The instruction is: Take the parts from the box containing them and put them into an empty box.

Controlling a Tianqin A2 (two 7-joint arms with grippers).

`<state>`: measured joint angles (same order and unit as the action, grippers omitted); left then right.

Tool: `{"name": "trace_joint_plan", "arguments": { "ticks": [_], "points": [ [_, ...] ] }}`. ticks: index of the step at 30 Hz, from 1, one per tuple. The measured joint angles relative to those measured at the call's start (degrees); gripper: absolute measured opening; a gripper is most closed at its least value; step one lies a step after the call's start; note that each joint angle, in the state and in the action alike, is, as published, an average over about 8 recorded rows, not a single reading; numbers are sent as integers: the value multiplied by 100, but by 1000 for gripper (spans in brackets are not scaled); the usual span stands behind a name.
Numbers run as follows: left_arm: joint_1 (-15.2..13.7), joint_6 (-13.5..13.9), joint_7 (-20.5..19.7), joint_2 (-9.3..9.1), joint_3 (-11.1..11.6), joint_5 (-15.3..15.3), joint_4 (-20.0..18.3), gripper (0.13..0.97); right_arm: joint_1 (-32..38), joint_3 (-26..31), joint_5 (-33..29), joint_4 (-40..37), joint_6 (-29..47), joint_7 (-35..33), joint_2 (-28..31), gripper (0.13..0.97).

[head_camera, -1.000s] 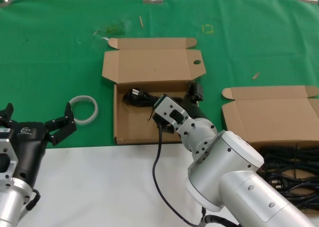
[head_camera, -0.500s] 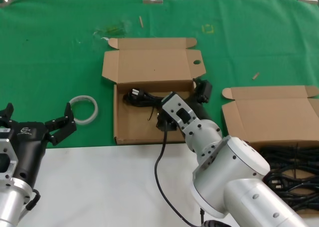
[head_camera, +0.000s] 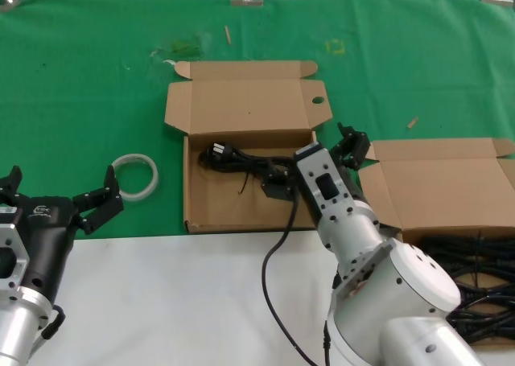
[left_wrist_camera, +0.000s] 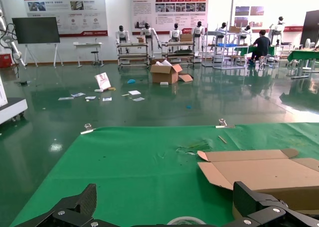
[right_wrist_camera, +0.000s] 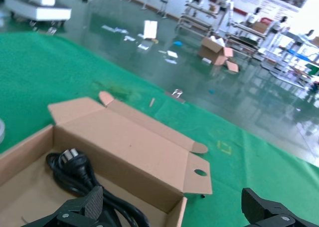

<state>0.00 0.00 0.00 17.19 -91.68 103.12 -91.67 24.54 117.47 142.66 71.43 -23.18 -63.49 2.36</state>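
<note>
The box with a round hole in its lid point(head_camera: 241, 104) lies open at the table's middle, with one black power cable point(head_camera: 237, 160) inside. It also shows in the right wrist view point(right_wrist_camera: 144, 162) with the cable point(right_wrist_camera: 75, 169). A second open box point(head_camera: 438, 181) at the right holds several black cables point(head_camera: 475, 273) at its near end. My right gripper point(head_camera: 315, 168) is open and empty, straddling the middle box's right wall; it shows in its wrist view point(right_wrist_camera: 172, 214). My left gripper point(head_camera: 56, 191) is open and empty at the near left; it shows in its wrist view point(left_wrist_camera: 167, 212).
A clear tape ring point(head_camera: 134, 175) lies on the green cloth left of the middle box, just ahead of my left gripper; it also shows in the left wrist view point(left_wrist_camera: 185, 220). A white strip runs along the table's near edge point(head_camera: 177, 302). Small scraps lie on the far cloth.
My right gripper has moved to the right, from over the middle box's floor to its right wall. The black cable stays in the box. The left arm has not moved.
</note>
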Motion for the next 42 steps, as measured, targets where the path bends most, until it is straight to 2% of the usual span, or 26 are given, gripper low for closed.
{"name": "trace_joint_plan", "arguments": {
  "ticks": [42],
  "points": [
    [0,0,-1,0,0,1,0,965,-1899,-1994,-3055,1565,1791,4910,0,966]
  ]
}}
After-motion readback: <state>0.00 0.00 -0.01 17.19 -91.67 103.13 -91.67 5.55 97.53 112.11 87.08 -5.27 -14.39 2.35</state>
